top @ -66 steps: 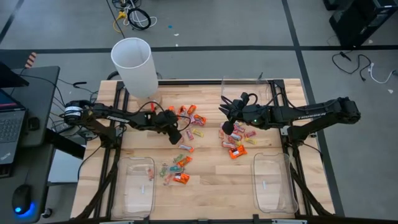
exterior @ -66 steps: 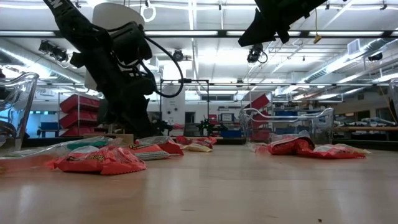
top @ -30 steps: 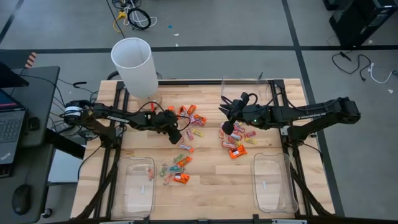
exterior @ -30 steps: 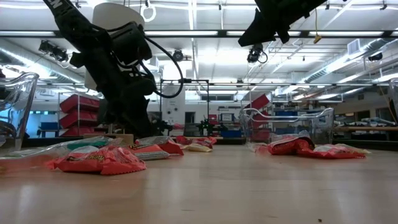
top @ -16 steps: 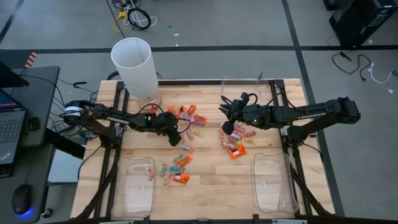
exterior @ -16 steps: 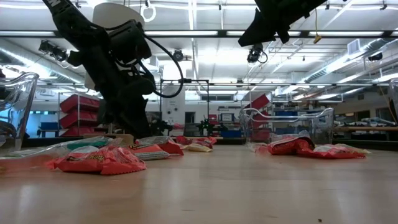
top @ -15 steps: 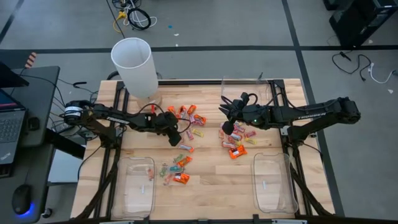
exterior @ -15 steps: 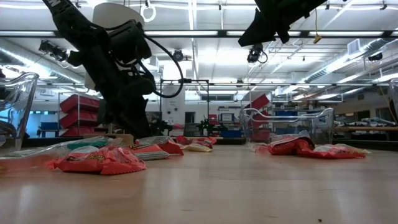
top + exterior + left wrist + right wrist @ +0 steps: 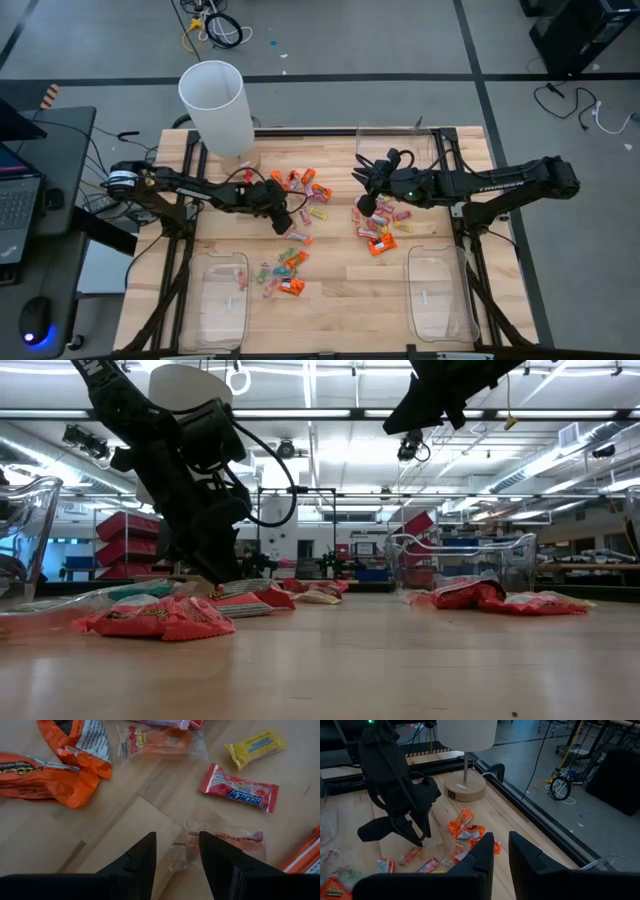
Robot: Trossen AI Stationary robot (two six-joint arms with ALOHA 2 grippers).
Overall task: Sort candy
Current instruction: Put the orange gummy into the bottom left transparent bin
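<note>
Wrapped candy lies scattered on the wooden table: a group by the lamp (image 9: 297, 184), a group nearer the front (image 9: 284, 272) and one on the right (image 9: 379, 230). My left gripper (image 9: 283, 224) is low over the table, pointing steeply down, and open. Its fingers stand on either side of the crimped end (image 9: 177, 854) of a clear pink-tinted candy (image 9: 222, 841). Orange wrappers (image 9: 47, 780), a red candy (image 9: 239, 793) and a yellow one (image 9: 255, 747) lie beyond it. My right gripper (image 9: 362, 207) hangs high above the right group, its fingers (image 9: 483, 851) a narrow gap apart with nothing between them.
A lamp with a white shade (image 9: 213, 104) stands at the far left on a round wooden base (image 9: 465, 788). Clear trays stand at the near left (image 9: 219, 300), near right (image 9: 440, 296) and far right (image 9: 395, 146). Bare wood lies between the front group of candy and the near right tray.
</note>
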